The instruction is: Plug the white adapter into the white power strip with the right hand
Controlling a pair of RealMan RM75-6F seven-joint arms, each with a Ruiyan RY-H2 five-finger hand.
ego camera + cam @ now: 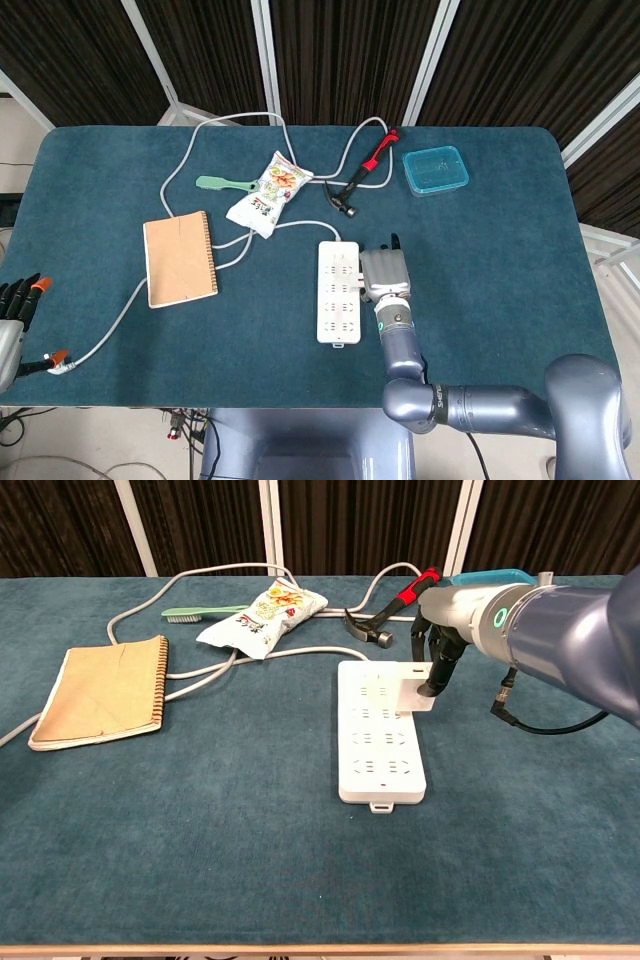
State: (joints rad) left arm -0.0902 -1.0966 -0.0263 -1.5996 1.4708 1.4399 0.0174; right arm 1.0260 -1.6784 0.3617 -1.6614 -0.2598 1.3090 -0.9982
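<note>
- White against the blue-green cloth, the power strip (338,292) lies a little toward the near edge of the surface at its middle in the head view, with the right robot hand (384,272) just beside its far right end.
- From above, that robot hand hides the adapter; the arm reaches in over the near edge.
- Left robot hand (14,310) hangs off the near left corner, holding nothing, fingers loosely apart.
- In the chest view the white adapter (413,688) is held over the strip's right edge by the far sockets (380,730), not yet seated.
- Dark fingers (437,670) of the right robot hand (436,656) point down and grip the adapter from its right side.
- Judging by this, insertion is not done yet; lining up with the sockets, a press and release remain.
</note>
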